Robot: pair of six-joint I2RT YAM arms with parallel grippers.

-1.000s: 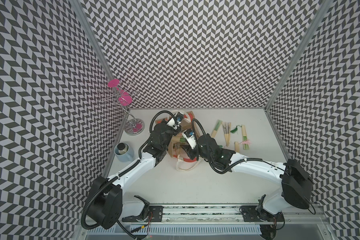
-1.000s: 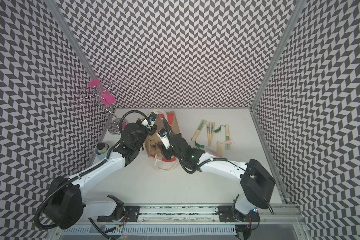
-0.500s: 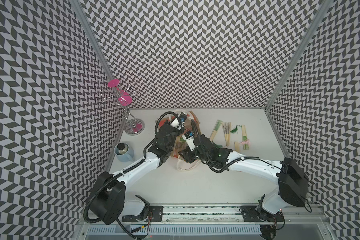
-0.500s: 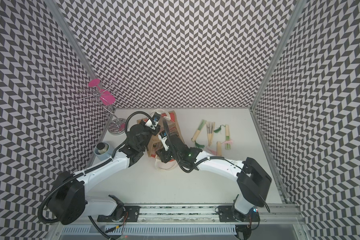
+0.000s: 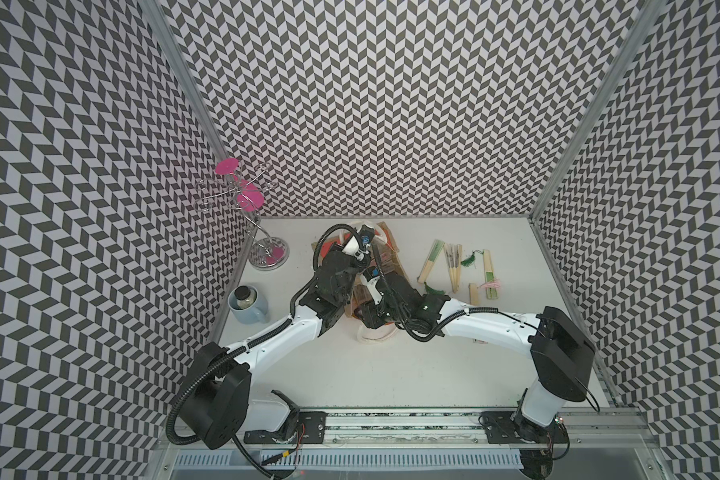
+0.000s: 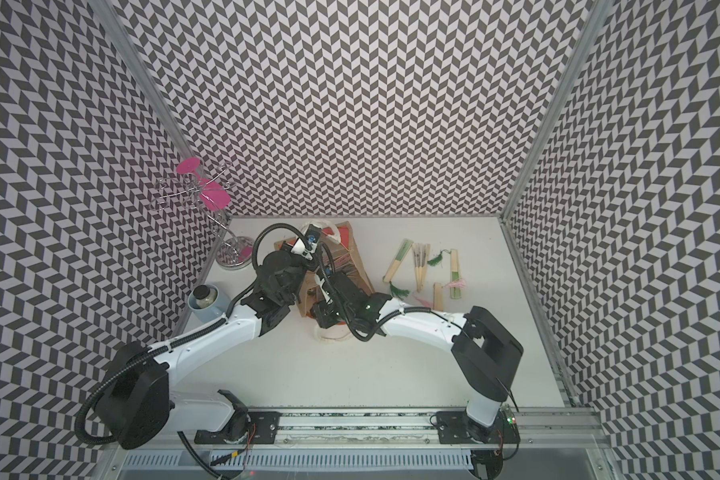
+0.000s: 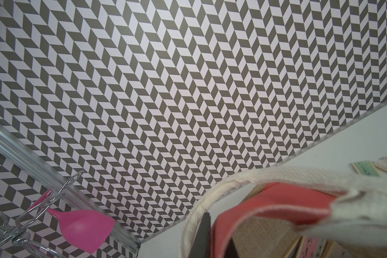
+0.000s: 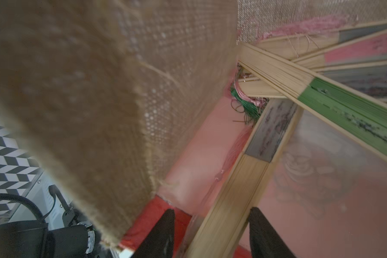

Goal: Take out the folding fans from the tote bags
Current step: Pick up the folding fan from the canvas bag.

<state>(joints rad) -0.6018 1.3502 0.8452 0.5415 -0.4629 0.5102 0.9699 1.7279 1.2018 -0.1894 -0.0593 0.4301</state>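
We straddle a fan (image 8: 239,185) inside the bag (image 8: 98,89) with the right gripper (image 8: 212,210).
Jaws apart around its bamboo end; its length runs straight away, deeper in. Our left gripper (image 7: 219,230) pinches the bag's rim.

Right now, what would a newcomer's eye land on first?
At mid-table, the left gripper pinches the rim of the jute tote bag while the right gripper straddles a bamboo fan inside. Loose folding fans lie to its right; pink goblets hang in the far-left corner.
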